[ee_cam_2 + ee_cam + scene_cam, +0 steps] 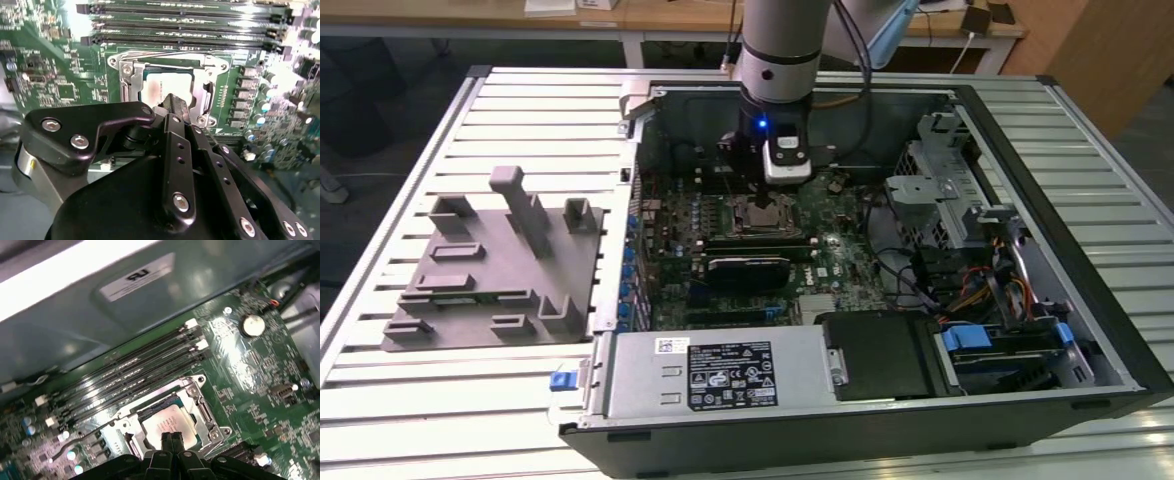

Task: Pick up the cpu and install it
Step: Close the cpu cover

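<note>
Silver-white and flat, the small square cpu (pixel 168 421) lies inside the shiny metal socket frame (pixel 204 409) on the green circuit board (pixel 260 370). It looks level, with the frame around all of its sides. I think it lies flat like that so its underside can meet the socket evenly. So the chip seems to be in its place already, but I cannot tell if it is locked down.

The black metal gripper (pixel 171 438) hangs right above the cpu, pointing straight down at it. In both wrist views its two thin fingertips (pixel 175 103) are pressed together, with nothing between them. They are not holding the chip. The tips are very close to the chip's top, near its edge, but I cannot tell if they touch it. Tips kept together make one narrow point, and I guess that helps them fit inside the frame without bumping it.

Long black memory slots (pixel 135 371) run just beside the socket.

In the exterior view, the arm reaches down into the open black computer case (pixel 1087 290), which lies on its side so the board faces up. The case rests on a pale slatted metal table (pixel 440 400). A grey plastic holder block (pixel 494 275) sits on the table towards the exterior view's left, well apart from the gripper.
</note>
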Tool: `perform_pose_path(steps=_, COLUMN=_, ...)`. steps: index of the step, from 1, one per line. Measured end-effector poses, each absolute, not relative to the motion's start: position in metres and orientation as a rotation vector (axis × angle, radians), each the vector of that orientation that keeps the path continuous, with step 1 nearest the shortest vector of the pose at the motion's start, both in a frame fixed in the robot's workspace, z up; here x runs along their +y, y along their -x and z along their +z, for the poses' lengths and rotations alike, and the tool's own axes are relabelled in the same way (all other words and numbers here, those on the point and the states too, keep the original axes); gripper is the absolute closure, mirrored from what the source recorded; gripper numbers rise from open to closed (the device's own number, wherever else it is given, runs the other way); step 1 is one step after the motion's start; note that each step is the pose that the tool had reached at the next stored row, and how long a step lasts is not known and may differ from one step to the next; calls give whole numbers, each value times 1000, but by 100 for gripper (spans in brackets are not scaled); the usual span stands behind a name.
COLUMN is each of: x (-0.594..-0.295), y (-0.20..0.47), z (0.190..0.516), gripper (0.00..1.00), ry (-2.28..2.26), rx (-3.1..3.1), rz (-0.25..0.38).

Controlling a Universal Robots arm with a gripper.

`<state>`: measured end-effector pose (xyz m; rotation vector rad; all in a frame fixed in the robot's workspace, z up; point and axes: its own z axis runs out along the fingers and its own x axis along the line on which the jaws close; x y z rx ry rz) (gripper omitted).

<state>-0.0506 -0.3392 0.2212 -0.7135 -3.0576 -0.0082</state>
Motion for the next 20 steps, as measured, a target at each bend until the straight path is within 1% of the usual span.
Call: perform_pose_path(steps=20, x=-339, y=51, z=218, gripper=89, ry=150, rx=-3135, rz=-7)
